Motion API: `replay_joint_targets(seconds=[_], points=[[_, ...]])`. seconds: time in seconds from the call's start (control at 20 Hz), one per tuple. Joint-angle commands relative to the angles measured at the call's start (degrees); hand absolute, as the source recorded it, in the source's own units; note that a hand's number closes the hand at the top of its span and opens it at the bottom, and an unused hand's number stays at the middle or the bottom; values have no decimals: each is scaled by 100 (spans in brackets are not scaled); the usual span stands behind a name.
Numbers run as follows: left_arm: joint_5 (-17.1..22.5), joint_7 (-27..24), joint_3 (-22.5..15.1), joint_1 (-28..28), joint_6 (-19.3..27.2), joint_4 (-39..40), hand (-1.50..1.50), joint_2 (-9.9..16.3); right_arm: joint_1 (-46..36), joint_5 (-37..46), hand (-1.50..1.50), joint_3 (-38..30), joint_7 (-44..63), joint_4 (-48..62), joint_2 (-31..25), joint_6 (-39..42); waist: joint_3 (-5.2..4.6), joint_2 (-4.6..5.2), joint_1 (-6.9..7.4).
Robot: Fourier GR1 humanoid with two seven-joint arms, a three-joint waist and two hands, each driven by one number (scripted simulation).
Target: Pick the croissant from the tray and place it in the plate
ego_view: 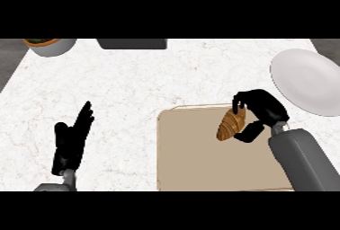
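Our right robot hand (260, 110) curls around the croissant (231, 124) above the tray (199, 157); the plate (309, 81) awaits. Left robot hand (72, 139) rests open.

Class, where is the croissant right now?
In the head view's right half, the croissant sits in the right hand, over the tray, left of the plate.

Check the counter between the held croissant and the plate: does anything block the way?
Nothing visible does. The right hand is curled round the croissant over the tray; only bare counter separates it from the plate.
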Motion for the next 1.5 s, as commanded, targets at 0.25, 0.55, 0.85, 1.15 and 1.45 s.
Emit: replay_joint_targets(seconds=[0.25,0.55,0.85,1.15,1.45], points=[[58,-214,176,-46,-204,188,0,52,-233,-246,150,-982,-2081,1080,-901,-1066,10,26,0],[-23,-145,140,-137,-98,318,0,-65,-560,-1018,150,-1956,-1805,400,-1002,-1230,9,6,-71],[-49,-74,298,-375,-67,409,0,-55,-655,-1120,150,-2556,-1510,692,-1294,-1488,9,23,-20],[-112,-224,96,198,-201,48,0,-136,-1504,-1072,150,-2825,-1508,2149,-1558,-1618,11,39,81],[-158,45,140,-164,-129,-8,0,-202,-2311,-771,150,-2929,-2027,3857,-2197,-1788,17,80,177]])
